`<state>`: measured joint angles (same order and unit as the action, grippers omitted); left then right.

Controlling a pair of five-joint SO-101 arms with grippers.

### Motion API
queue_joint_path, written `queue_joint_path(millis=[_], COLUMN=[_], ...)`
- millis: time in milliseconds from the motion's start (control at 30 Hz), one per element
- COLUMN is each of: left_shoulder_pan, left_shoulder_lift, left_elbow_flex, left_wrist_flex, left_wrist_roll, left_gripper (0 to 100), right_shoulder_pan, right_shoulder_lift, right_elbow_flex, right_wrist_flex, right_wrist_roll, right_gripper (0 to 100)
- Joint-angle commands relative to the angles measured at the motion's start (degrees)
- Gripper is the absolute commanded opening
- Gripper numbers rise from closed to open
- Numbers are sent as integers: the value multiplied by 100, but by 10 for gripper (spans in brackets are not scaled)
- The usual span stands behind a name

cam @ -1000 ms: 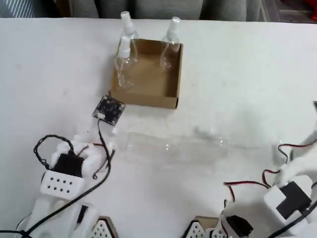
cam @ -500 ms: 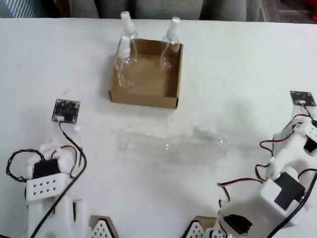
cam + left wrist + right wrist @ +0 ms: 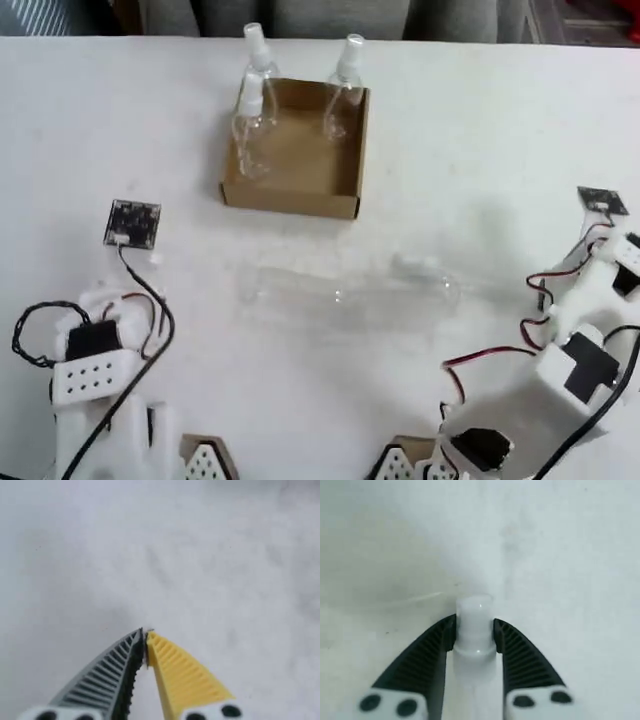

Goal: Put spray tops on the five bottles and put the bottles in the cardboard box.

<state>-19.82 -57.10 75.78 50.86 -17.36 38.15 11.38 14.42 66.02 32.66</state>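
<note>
Two black fingers (image 3: 432, 655) of the right gripper (image 3: 474, 624) are clamped on either side of a white spray top (image 3: 475, 611), which stands up between them just above the white table (image 3: 560, 545). On the other arm, the left gripper (image 3: 145, 635) is fully closed, its grey and yellow fingertips meeting with nothing between them, close over bare tabletop. From above, the right arm (image 3: 585, 365) sits at the table's near right edge and the left arm (image 3: 90, 365) at the near left, well apart. Between them, in front of the cardboard box (image 3: 290, 195), faint clear bottles (image 3: 345, 288) lie on their sides; how many cannot be told. Inside the box stand one capped bottle (image 3: 250, 125) at the left wall and another (image 3: 343, 95) at the back right. A third capped bottle (image 3: 256, 50) rises at the back-left corner; whether it is inside or just behind is unclear.
</note>
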Motion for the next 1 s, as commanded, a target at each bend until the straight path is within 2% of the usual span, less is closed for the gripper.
queue_joint_path(millis=[0, 200, 400, 467, 567, 833, 967], left_shoulder_pan=[-268, -391, -418, -505, -567, -567, -567], left_shoulder_lift=[31, 31, 31, 31, 31, 31, 31], left_elbow_flex=[-35, -44, -35, -35, -35, -35, -35], left_wrist_flex=[-132, -141, -246, -255, -255, -264, -264], left_wrist_roll=[-26, -18, -18, -18, -18, -18, -18], left_gripper=[24, 24, 24, 24, 24, 24, 24], right_shoulder_pan=[-347, -1666, -4022, -4875, -5842, -7433, -8066], right_shoulder_lift=[-655, -1596, -2457, -2598, -2580, -1587, -796], right_elbow_flex=[-686, -1116, -1099, -1099, -1081, -1064, -1090], right_wrist_flex=[1103, 2642, 3125, 2888, 2325, 848, 57], right_wrist_roll=[-703, -1934, -3367, -3719, -3798, -3938, -4677], right_gripper=[17, 17, 17, 20, 21, 17, 17])
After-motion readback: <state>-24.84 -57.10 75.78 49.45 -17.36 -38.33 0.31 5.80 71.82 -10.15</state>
